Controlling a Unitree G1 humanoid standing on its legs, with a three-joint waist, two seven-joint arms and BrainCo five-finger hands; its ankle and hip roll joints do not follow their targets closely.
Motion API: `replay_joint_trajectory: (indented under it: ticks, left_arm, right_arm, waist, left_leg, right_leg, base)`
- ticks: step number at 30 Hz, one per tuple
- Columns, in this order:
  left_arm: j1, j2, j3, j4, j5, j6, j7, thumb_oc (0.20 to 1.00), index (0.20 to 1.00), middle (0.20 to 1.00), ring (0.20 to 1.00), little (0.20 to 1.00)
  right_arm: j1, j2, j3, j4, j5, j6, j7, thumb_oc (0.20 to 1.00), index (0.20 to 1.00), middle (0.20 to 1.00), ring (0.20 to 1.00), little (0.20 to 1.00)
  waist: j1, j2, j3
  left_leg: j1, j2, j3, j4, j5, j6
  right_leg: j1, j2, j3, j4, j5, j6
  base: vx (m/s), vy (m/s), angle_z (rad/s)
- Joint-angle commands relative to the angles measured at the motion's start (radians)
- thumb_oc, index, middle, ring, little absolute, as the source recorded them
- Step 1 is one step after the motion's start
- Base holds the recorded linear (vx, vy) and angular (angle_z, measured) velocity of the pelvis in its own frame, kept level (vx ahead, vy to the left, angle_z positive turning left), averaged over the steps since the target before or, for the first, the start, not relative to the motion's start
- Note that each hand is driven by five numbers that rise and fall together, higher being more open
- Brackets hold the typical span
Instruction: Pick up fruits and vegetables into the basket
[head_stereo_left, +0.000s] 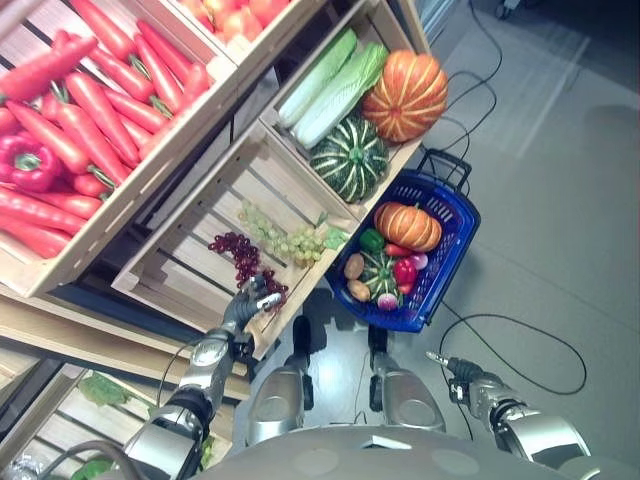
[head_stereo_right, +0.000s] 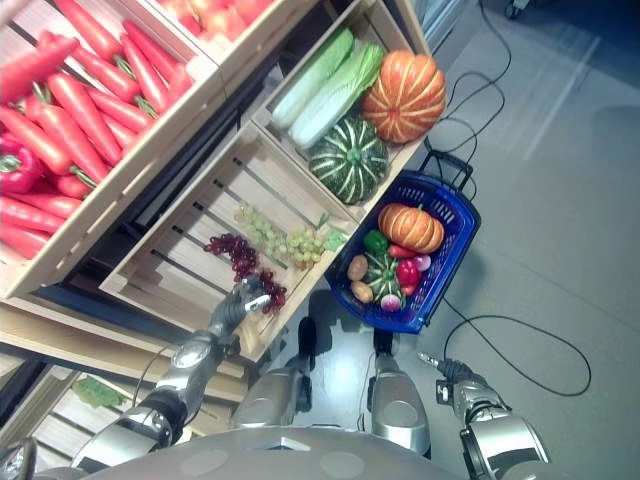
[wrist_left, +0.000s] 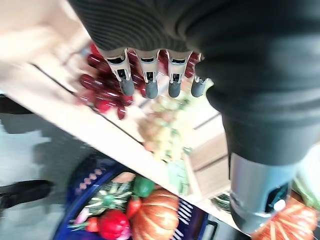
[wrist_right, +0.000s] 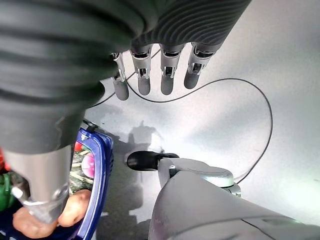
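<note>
Wooden crates (head_stereo_left: 200, 250) hold grapes near the front edge, so the left hand (head_stereo_left: 252, 303) hovers over the red grapes (head_stereo_left: 243, 256), fingers straight, ready to grab. Blue basket (head_stereo_left: 448, 262) waits beside.

A blue basket (head_stereo_left: 450, 250) sits right of centre on the floor, holding an orange pumpkin (head_stereo_left: 408, 226), a striped green squash (head_stereo_left: 379, 272), a red pepper (head_stereo_left: 405, 271) and potatoes (head_stereo_left: 355, 267). Red grapes (head_stereo_left: 240, 252) and green grapes (head_stereo_left: 290, 240) lie in the middle crate.
</note>
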Motion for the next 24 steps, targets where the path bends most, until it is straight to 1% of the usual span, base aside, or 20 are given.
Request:
replay_joint_trajectory:
  ticks: [1,6,9,10,11,13,14,16,17,18,20,21,22,24]
  left_arm:
    - [-0.08,0.029,-0.033,-0.042,-0.006,-0.076,0.051,1.0,1.0,1.0,1.0,1.0]
    - [-0.154,0.088,-0.048,-0.137,0.023,-0.109,0.144,1.0,1.0,1.0,1.0,1.0]
    - [-0.196,0.113,-0.063,-0.171,0.084,-0.138,0.229,1.0,1.0,1.0,1.0,1.0]
    - [-0.211,0.12,-0.066,-0.181,0.118,-0.144,0.267,1.0,1.0,1.0,1.0,1.0]
    - [-0.235,0.138,-0.073,-0.191,0.193,-0.159,0.333,1.0,1.0,1.0,1.0,1.0]
    - [-0.277,0.162,-0.093,-0.199,0.337,-0.162,0.457,1.0,1.0,1.0,1.0,1.0]
    - [-0.303,0.181,-0.104,-0.202,0.418,-0.158,0.528,1.0,1.0,1.0,1.0,1.0]
    - [-0.352,0.22,-0.123,-0.209,0.559,-0.136,0.631,1.0,1.0,1.0,1.0,1.0]
    - [-0.38,0.24,-0.133,-0.212,0.599,-0.121,0.655,1.0,1.0,1.0,1.0,1.0]
    - [-0.423,0.268,-0.15,-0.21,0.665,-0.098,0.7,1.0,1.0,1.0,1.0,1.0]
    - [-0.5,0.311,-0.176,-0.201,0.766,-0.063,0.75,1.0,1.0,1.0,1.0,1.0]
    - [-0.557,0.34,-0.203,-0.189,0.84,-0.036,0.777,1.0,1.0,1.0,1.0,1.0]
    - [-0.591,0.352,-0.217,-0.174,0.892,-0.022,0.792,1.0,1.0,1.0,1.0,1.0]
    - [-0.648,0.38,-0.252,-0.147,0.949,-0.006,0.806,1.0,1.0,1.0,1.0,1.0]
  right_arm:
    - [-0.019,-0.025,0.041,-0.004,0.038,0.005,-0.011,1.0,1.0,1.0,1.0,1.0]
    - [-0.053,-0.051,0.046,-0.004,0.058,-0.001,-0.001,1.0,1.0,1.0,1.0,1.0]
    - [-0.073,-0.062,0.053,0.0,0.07,-0.005,0.003,1.0,1.0,1.0,1.0,1.0]
    - [-0.079,-0.062,0.055,0.002,0.071,-0.006,0.004,1.0,1.0,1.0,1.0,1.0]
    - [-0.087,-0.065,0.061,0.002,0.078,-0.009,0.003,1.0,1.0,1.0,1.0,1.0]
    - [-0.105,-0.067,0.069,0.007,0.09,-0.012,-0.001,1.0,1.0,1.0,1.0,1.0]
    - [-0.112,-0.07,0.074,0.008,0.098,-0.015,-0.003,1.0,1.0,1.0,1.0,1.0]
    - [-0.126,-0.075,0.081,0.008,0.108,-0.017,-0.007,1.0,1.0,1.0,1.0,1.0]
    - [-0.133,-0.077,0.084,0.008,0.119,-0.02,-0.01,1.0,1.0,1.0,1.0,1.0]
    - [-0.146,-0.082,0.089,0.009,0.132,-0.022,-0.011,1.0,1.0,1.0,1.0,1.0]
    - [-0.167,-0.087,0.096,0.003,0.148,-0.022,-0.015,1.0,1.0,1.0,1.0,1.0]
    - [-0.183,-0.09,0.102,-0.001,0.159,-0.022,-0.019,1.0,1.0,1.0,1.0,1.0]
    - [-0.191,-0.091,0.106,-0.003,0.164,-0.022,-0.02,1.0,1.0,1.0,1.0,1.0]
    - [-0.203,-0.097,0.109,-0.01,0.165,-0.02,-0.016,1.0,1.0,1.0,1.0,1.0]
  waist:
    - [0.017,-0.026,0.029]
    - [0.017,-0.019,0.058]
    - [0.02,-0.014,0.08]
    - [0.02,-0.012,0.086]
    - [0.02,-0.011,0.1]
    - [0.018,-0.01,0.117]
    - [0.015,-0.01,0.127]
    - [0.009,-0.011,0.143]
    - [0.006,-0.012,0.152]
    - [0.004,-0.015,0.164]
    - [-0.004,-0.023,0.186]
    - [-0.009,-0.029,0.201]
    - [-0.013,-0.033,0.211]
    - [-0.021,-0.04,0.224]
  left_leg:
    - [-0.026,-0.019,-0.039,0.001,-0.071,-0.003]
    - [-0.041,-0.021,-0.034,0.001,-0.067,-0.003]
    - [-0.049,-0.024,-0.031,0.001,-0.061,-0.002]
    - [-0.053,-0.025,-0.031,0.003,-0.059,-0.001]
    - [-0.063,-0.027,-0.031,0.016,-0.06,0.0]
    - [-0.085,-0.03,-0.031,0.036,-0.062,0.001]
    - [-0.101,-0.031,-0.03,0.052,-0.065,0.001]
    - [-0.126,-0.035,-0.026,0.073,-0.07,0.002]
    - [-0.138,-0.034,-0.022,0.082,-0.07,0.001]
    - [-0.16,-0.036,-0.018,0.098,-0.072,0.001]
    - [-0.196,-0.039,-0.007,0.136,-0.079,0.004]
    - [-0.221,-0.039,0.001,0.165,-0.086,0.004]
    - [-0.238,-0.04,0.004,0.186,-0.089,0.004]
    - [-0.261,-0.04,0.011,0.217,-0.096,0.005]
  right_leg:
    - [-0.018,-0.039,-0.024,0.013,-0.008,0.078]
    - [-0.045,-0.039,-0.035,0.043,-0.019,0.07]
    - [-0.064,-0.039,-0.039,0.076,-0.032,0.064]
    - [-0.071,-0.039,-0.038,0.087,-0.038,0.062]
    - [-0.082,-0.039,-0.038,0.103,-0.044,0.059]
    - [-0.102,-0.038,-0.037,0.125,-0.051,0.055]
    - [-0.115,-0.037,-0.033,0.136,-0.054,0.052]
    - [-0.136,-0.037,-0.026,0.149,-0.056,0.05]
    - [-0.148,-0.038,-0.024,0.155,-0.055,0.049]
    - [-0.167,-0.039,-0.022,0.166,-0.054,0.05]
    - [-0.203,-0.041,-0.02,0.193,-0.056,0.051]
    - [-0.227,-0.042,-0.022,0.216,-0.057,0.052]
    - [-0.243,-0.042,-0.022,0.233,-0.059,0.052]
    - [-0.265,-0.041,-0.023,0.255,-0.061,0.052]
  base:
    - [-0.02,-0.014,-0.05]
    - [-0.04,0.003,-0.03]
    - [-0.04,0.007,-0.02]
    - [-0.04,-0.002,0.0]
    - [-0.05,0.0,0.0]
    - [-0.06,0.01,-0.04]
    - [-0.07,0.02,-0.06]
    - [-0.08,0.015,-0.02]
    - [-0.1,0.001,0.0]
    - [-0.11,-0.003,0.03]
    - [-0.14,0.004,0.07]
    - [-0.14,0.009,0.04]
    - [-0.12,0.019,-0.01]
    - [-0.08,0.024,-0.03]
